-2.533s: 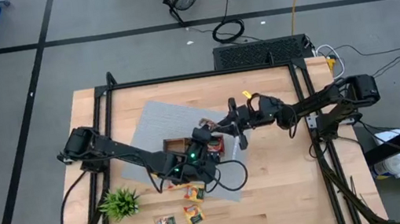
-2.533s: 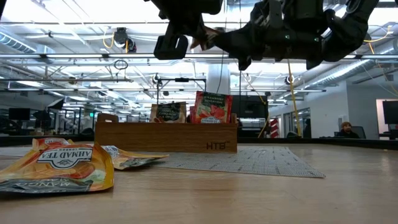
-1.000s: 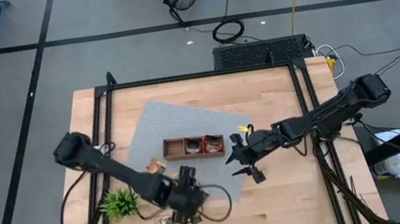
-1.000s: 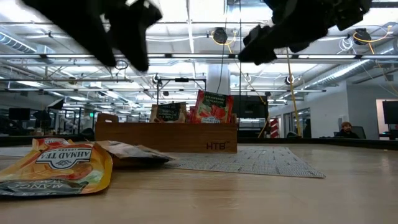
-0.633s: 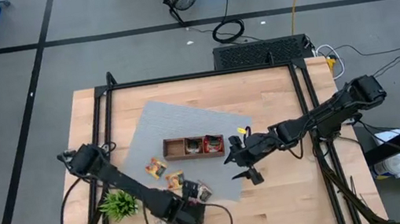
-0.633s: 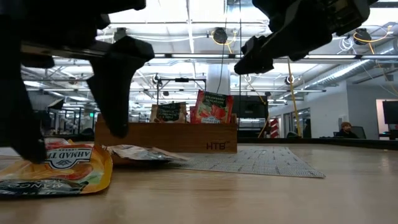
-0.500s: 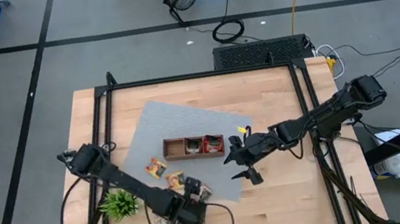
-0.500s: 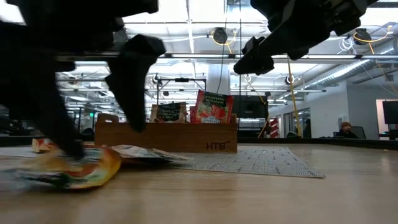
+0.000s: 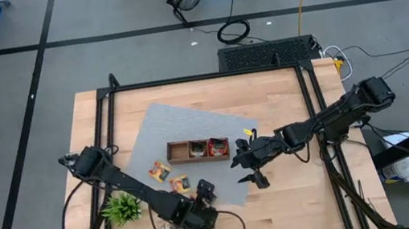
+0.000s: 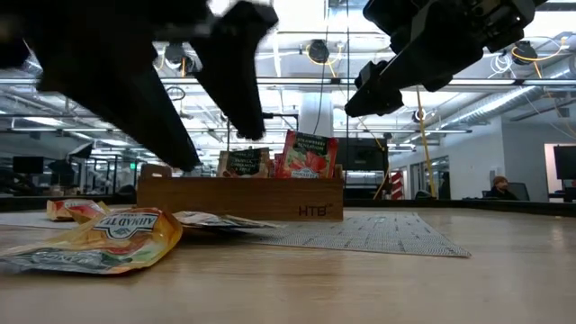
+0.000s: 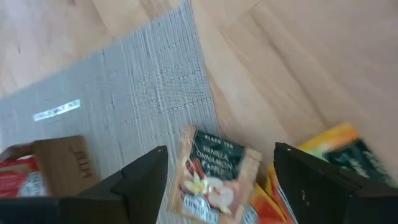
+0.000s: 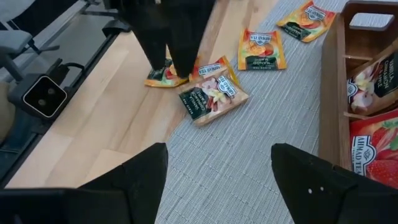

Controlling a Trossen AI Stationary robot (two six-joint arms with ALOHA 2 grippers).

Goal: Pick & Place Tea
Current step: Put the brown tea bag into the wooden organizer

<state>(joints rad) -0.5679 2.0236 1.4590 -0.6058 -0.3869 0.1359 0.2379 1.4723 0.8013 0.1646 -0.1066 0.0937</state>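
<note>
On the near left of the table [image 9: 298, 198] stands a small green plant [image 9: 122, 209], and just right of it the left gripper [image 9: 201, 200] hangs low over the near edge of the grey mat [image 9: 181, 122], its two fingers [image 11: 140, 180] spread apart and holding nothing. Between them, in the left wrist view, lies a pale vanilla-cinnamon sachet [image 11: 214, 174] half on the mat and half on the bare wood, with an orange sachet [image 11: 329, 149] just beside it on the wood. In the right wrist view the same pale sachet [image 12: 212, 91] sits at the mat's edge, an orange one [image 12: 166, 73] partly under the left arm's fingers, and two more orange sachets [image 12: 262, 50] farther along on the mat. Farther back on the mat stands the wooden tray [image 9: 197, 149], with a dark-labelled sachet and a red sachet [image 10: 309, 155] standing upright in its compartments. To the right of the tray the right gripper [image 9: 249, 165] hovers above the mat's right edge, its fingers [image 12: 140, 180] wide apart and empty.
</note>
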